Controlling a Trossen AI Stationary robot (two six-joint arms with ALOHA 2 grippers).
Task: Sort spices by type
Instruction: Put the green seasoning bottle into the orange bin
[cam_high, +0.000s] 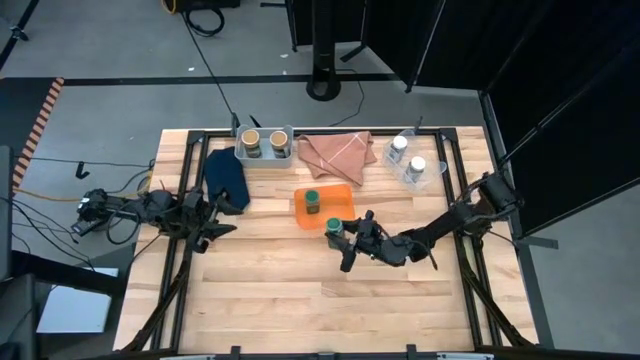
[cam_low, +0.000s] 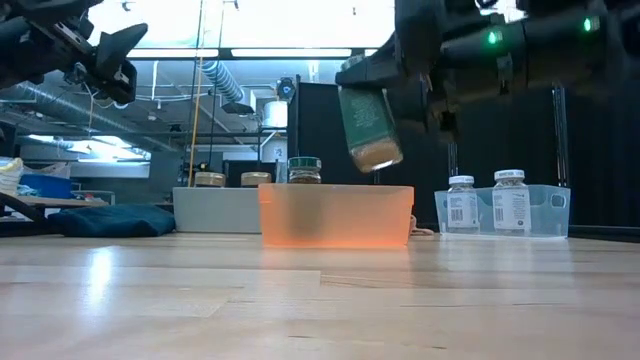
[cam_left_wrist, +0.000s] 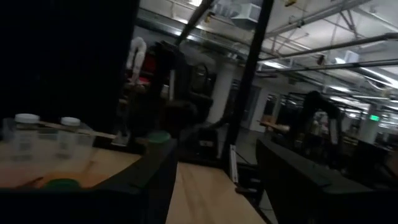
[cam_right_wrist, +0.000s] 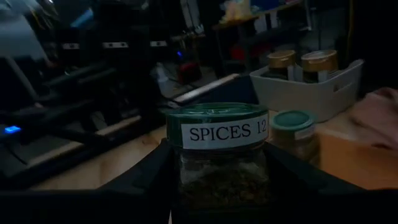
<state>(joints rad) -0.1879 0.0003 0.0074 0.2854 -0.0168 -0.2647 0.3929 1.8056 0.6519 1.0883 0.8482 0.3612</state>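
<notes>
The right claw is clamping a tilted green-capped jar above the worktop, just beside the orange tray already holding its twin.

A robotics lab in an industrial hall, seen from my bench.

I work at a wooden bench framed by black rails, standing on bare concrete floor strewn with cables. Beyond its far edge I see exposed ceiling ducting, strip lights, black curtain partitions and a camera stand's base.
</notes>
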